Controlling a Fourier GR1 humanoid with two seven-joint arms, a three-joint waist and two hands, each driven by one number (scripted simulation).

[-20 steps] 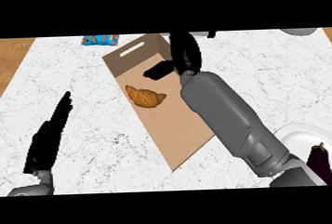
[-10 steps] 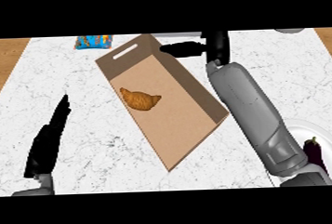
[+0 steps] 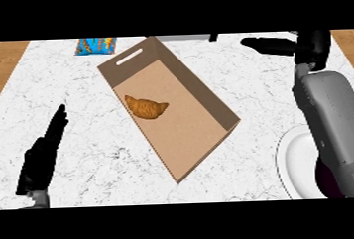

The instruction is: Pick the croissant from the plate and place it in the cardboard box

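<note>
The croissant (image 3: 146, 107) is lying inside the cardboard box (image 3: 202, 135), on its floor toward the end with the handle slot. The box is sitting at an angle on the marble worktop (image 3: 85, 139). The right robot hand (image 3: 289, 44) is hovering over the worktop's far right part, well apart from the box, released and holding nothing, its fingers pointing left. The left robot hand (image 3: 44, 155) is resting at the lower left, fingers straight, grasping nothing. A white plate (image 3: 291, 159) is showing at the lower right, partly hidden by the right forearm. A blue packet (image 3: 97, 45) is lying at the far edge, near the box's handle end.
</note>
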